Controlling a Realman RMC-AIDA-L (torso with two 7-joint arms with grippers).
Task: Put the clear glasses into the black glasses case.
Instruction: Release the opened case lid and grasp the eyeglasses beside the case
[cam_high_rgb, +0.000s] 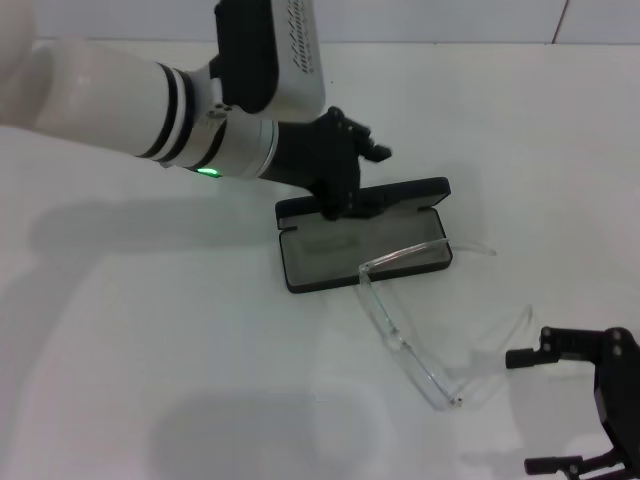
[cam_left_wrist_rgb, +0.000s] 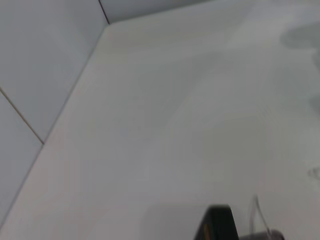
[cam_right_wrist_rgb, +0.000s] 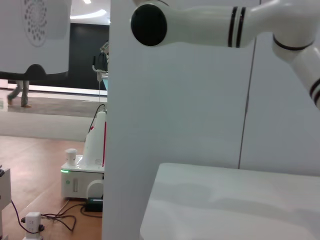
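On the white tabletop (cam_high_rgb: 150, 380) the flat rectangular black glasses case (cam_high_rgb: 365, 245) lies open near the middle of the head view, its grey lining showing and its hinged lid standing up along the far edge. The left gripper (cam_high_rgb: 345, 195) hovers above that lid from the case's eleven o'clock side, its black fingers over the lid's edge — they are part open, though I cannot tell for sure whether they are moving.

The clear glasses (cam_high_rgb: 405, 345), colourless transparent plastic with a one-piece wraparound lens, lie on the table at about five o'clock from the case. One thin arm reaches across the case's near right corner; the rest lies outside the case.

The right gripper (cam_high_rgb: 580, 410) is held well above the table at four o'clock, just beside the glasses, fingers spread apart and holding nothing.
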